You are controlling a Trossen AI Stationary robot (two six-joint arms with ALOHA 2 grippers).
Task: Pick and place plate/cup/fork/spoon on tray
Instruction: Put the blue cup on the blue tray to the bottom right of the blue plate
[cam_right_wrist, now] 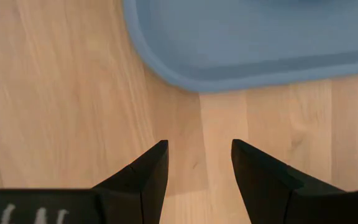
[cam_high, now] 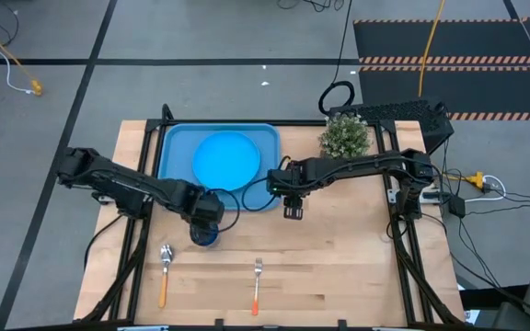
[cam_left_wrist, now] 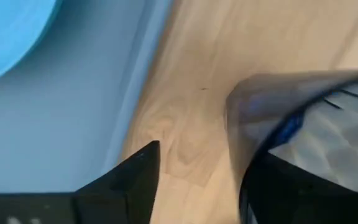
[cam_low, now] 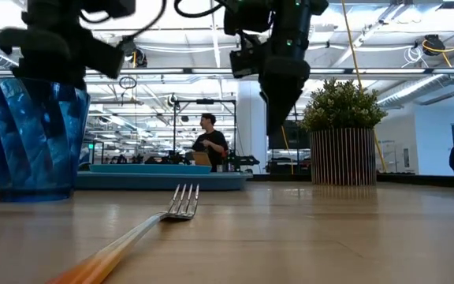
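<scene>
My left gripper [cam_high: 206,221] hung right over the cup [cam_high: 204,235], which stood upright on the table [cam_high: 339,267] just off the near edge of the tray [cam_high: 175,138], not on it. My left fingers were parted, and in my left wrist view the cup's rim [cam_left_wrist: 291,118] sat against one finger [cam_left_wrist: 303,186] while the other finger [cam_left_wrist: 129,180] stood apart over bare wood, so one finger looked to be inside the cup and one outside. I could not say whether the wall was pinched; from the low view the cup [cam_low: 38,138] rested flat on the table under my wrist.

The relation that mattered: the tray lay just beyond the cup, away from the near edge of the table, with the plate [cam_high: 227,158] already lying in its middle. I judged the cup needed only a short carry over the rim, to a bare corner beside the plate.

My right gripper [cam_high: 293,210] hovered empty, fingers apart, over the wood just off the tray's near right corner [cam_right_wrist: 185,78]. The fork [cam_high: 257,283] lay nearer it, handle toward the near edge, tines toward the tray. The spoon [cam_high: 165,271] lay likewise, on my left arm's side, near the cup.

I could read no brand, label or writing anywhere.
</scene>
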